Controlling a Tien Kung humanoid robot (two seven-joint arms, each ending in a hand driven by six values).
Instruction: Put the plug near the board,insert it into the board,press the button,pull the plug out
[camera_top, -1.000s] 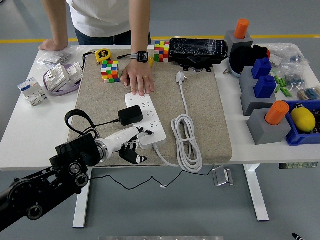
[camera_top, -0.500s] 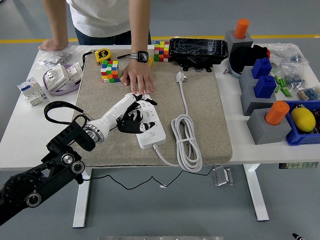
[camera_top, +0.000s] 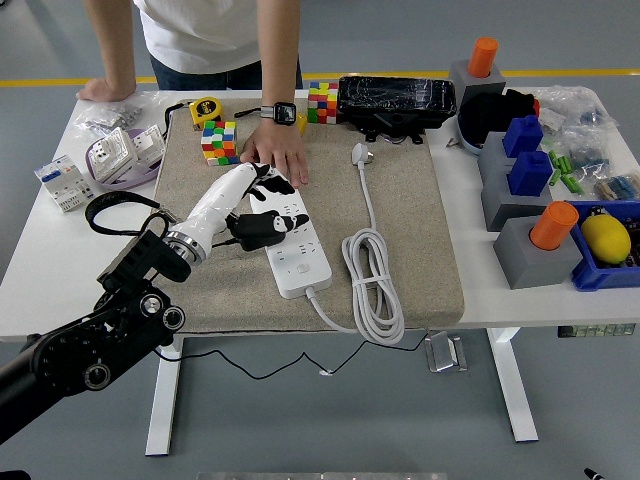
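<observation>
- Black plug adapter (camera_top: 262, 229) sitting over the upper sockets of the white power strip (camera_top: 296, 260), on the tan mat (camera_top: 400, 240); seated fully or only resting on top, cannot tell.
- Hardly shifted since a second ago: then standing alone on the strip with the hand off at its 7 o'clock near the mat's front edge, half a second ago covered by the hand, now beside the opened hand and lying at about the same place on the strip.
- Meaning for the task, as a judgement: probably the pull-out step about to begin, or a re-seat of the plug; button press not confirmable from this view.
- Left hand (camera_top: 250, 205) beside the plug at 10 o'clock, fingers (camera_top: 282, 222) opened; not gripping the plug.
- Plug thus beside the hand, showing at the hand's 5 o'clock.
- Thin black cord (camera_top: 115, 208) looping off toward 9 o'clock beside the forearm.
- Person's hand (camera_top: 277, 155) flat on the mat at 12 o'clock of the strip, pressing on the strip's far end, just beside the robot's fingers; contact risk there.
- White coiled cable (camera_top: 372, 275) at 3 o'clock of the strip, its plug head (camera_top: 360, 153) lying toward 1 o'clock.
- Two colour cubes (camera_top: 220, 141) at 11 o'clock on the mat's far edge.
- Right arm out of view.
</observation>
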